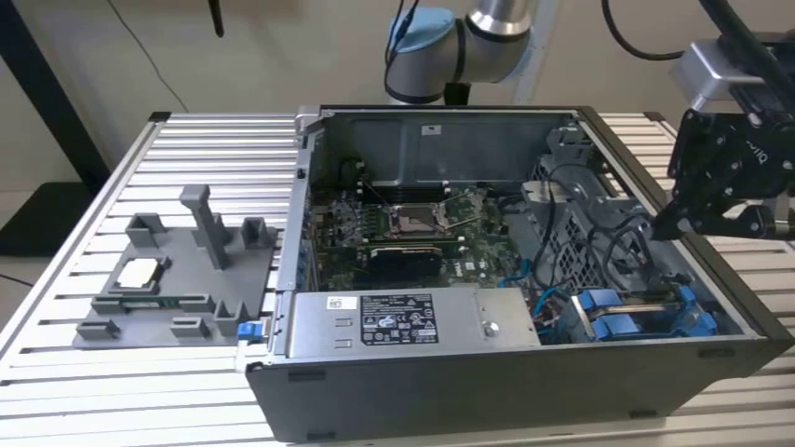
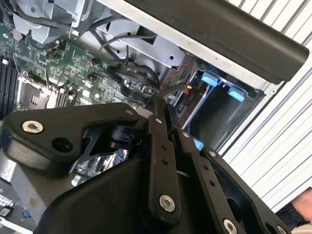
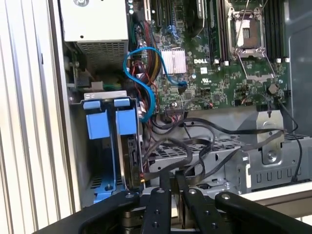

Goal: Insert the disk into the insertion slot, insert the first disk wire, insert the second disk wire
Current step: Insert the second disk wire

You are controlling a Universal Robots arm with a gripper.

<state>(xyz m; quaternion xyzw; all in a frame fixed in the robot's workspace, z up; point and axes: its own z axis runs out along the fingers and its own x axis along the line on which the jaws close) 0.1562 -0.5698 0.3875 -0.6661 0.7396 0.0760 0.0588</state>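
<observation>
**Blue carrier sits below the end effector**

Blue-framed, the disk (image 3: 127, 161) stands on edge in its bay at the case corner, long axis running down into the slot. Just above it, the end effector (image 3: 173, 183) hangs pressed together, holding nothing.

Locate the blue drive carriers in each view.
Exterior view: blue drive carriers in a corner of the case, exterior view's right.
Second wrist view: carriers under the case's black rim.
First wrist view: carriers beside the blue cable.
Shared landmark: CPU socket.
</observation>
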